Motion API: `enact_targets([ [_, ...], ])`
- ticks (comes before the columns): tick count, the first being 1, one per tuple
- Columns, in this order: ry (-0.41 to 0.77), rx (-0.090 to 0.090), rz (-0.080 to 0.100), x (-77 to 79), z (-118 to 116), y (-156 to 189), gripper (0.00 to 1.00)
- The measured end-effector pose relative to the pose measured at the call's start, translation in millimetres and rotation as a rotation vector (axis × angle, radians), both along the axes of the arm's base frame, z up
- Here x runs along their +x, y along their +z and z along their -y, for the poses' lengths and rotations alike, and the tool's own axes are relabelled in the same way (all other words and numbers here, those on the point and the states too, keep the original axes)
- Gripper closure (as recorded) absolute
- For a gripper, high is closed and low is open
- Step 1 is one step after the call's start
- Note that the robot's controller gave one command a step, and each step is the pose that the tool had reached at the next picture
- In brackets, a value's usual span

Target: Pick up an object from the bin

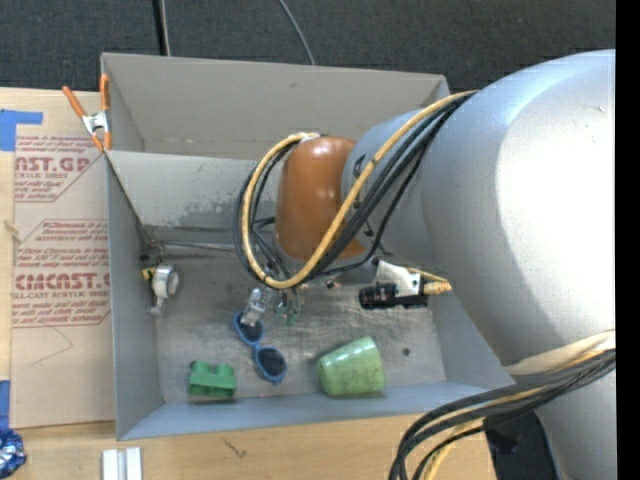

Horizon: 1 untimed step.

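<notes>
So we're barely started: the gripper (pixel 274 308) sits low over the blue sunglasses (pixel 262 350) mid-bin, fingers (pixel 257 305) apart and empty, nothing lifted yet.

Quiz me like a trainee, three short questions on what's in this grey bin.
1. Fill in: in the camera view, the green toy block lies to the ____ of the blue plastic sunglasses.
2. True or false: the light green plastic cup stands upright.
3. Nearest the gripper: A) green toy block, B) blue plastic sunglasses, C) black tool with orange tip?
Key: 1 left; 2 false, it lies on its side; 3 B.
</notes>
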State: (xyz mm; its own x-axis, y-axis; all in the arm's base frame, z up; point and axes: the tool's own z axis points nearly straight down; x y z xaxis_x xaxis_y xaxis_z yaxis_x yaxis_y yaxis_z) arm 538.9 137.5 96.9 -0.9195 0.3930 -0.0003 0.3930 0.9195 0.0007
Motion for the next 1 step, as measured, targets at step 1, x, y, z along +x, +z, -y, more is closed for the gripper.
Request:
enact_targets([
  [1, 0.005, -0.002, 0.01, 8.4, 1.6, -17.5, 1.0],
])
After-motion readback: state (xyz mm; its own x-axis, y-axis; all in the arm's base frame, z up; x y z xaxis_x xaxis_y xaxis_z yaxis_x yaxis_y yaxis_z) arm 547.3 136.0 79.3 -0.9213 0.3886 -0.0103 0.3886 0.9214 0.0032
